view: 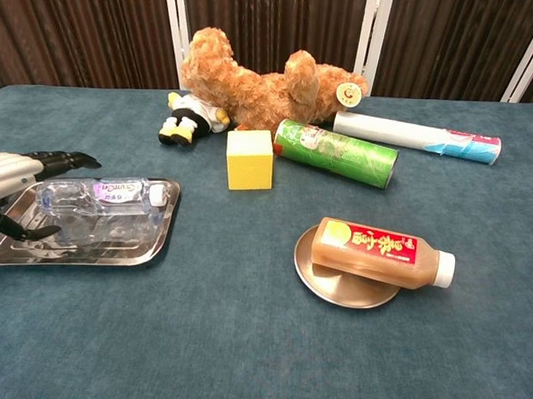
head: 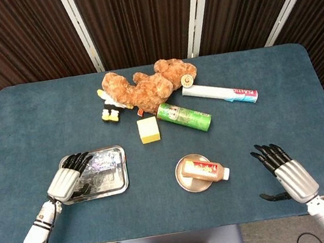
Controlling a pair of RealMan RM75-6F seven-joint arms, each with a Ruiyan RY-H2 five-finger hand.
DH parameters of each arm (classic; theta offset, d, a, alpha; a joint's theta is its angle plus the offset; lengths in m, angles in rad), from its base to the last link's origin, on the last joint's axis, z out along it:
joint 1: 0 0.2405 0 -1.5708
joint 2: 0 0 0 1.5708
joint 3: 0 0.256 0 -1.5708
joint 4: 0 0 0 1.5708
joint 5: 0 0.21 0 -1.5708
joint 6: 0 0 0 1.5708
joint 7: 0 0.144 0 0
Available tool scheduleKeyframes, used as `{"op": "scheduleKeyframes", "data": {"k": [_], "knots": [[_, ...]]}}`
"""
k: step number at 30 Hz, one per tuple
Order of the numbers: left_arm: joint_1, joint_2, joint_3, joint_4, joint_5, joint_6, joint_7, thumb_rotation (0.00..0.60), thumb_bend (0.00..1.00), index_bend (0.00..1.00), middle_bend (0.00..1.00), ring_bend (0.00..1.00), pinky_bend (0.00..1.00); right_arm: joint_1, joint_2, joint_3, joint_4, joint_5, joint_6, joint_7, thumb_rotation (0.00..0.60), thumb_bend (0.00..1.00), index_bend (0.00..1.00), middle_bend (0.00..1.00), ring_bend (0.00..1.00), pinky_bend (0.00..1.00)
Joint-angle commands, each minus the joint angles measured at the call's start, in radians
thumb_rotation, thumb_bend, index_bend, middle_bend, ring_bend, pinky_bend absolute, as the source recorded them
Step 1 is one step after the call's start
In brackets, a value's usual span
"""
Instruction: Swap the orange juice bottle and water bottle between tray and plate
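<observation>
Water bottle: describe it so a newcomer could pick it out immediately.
Start at the metal tray near the table's front-left corner, beside the left hand. The water bottle lies on its side in that tray. It is the only clear, colourless bottle; the orange juice bottle on the plate is brownish with a red label.

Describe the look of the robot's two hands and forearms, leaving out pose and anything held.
Both the left hand and the right hand have ribbed silver-grey backs and slim black fingers. Each sits on a white forearm with dark bands at the wrist. A thin dark cable runs beside the left forearm.
</observation>
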Motion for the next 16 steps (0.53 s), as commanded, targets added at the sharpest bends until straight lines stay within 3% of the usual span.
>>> {"op": "scheduleKeyframes", "data": {"k": [1, 5, 8, 10, 16], "knots": [[0.064, 0.11, -0.016, -0.164, -0.033, 0.077, 0.088, 0.6, 0.36, 0.0, 0.0, 0.0, 0.08, -0.006, 0.007, 0.0, -0.006, 0.001, 0.006, -0.013, 0.6, 0.14, 0.0, 0.01, 0.0, 0.0], [0.173, 0.245, -0.023, -0.415, -0.045, 0.252, 0.206, 0.6, 0.35, 0.0, 0.0, 0.0, 0.06, -0.038, 0.026, 0.014, -0.034, 0.035, 0.033, -0.115, 0.6, 0.14, 0.0, 0.0, 0.0, 0.0], [0.26, 0.298, -0.009, -0.534, -0.027, 0.387, 0.261, 0.6, 0.37, 0.0, 0.0, 0.0, 0.06, -0.081, 0.039, 0.027, -0.057, 0.062, 0.084, -0.207, 0.6, 0.14, 0.0, 0.0, 0.0, 0.0], [0.304, 0.306, 0.002, -0.557, -0.018, 0.443, 0.284, 0.6, 0.37, 0.0, 0.0, 0.0, 0.06, -0.104, 0.036, 0.035, -0.062, 0.064, 0.125, -0.248, 0.6, 0.15, 0.0, 0.0, 0.0, 0.0], [0.331, 0.331, 0.009, -0.59, 0.02, 0.461, 0.319, 0.6, 0.37, 0.0, 0.0, 0.0, 0.04, -0.131, 0.029, 0.035, -0.055, 0.044, 0.163, -0.275, 0.6, 0.14, 0.0, 0.0, 0.0, 0.0]]}}
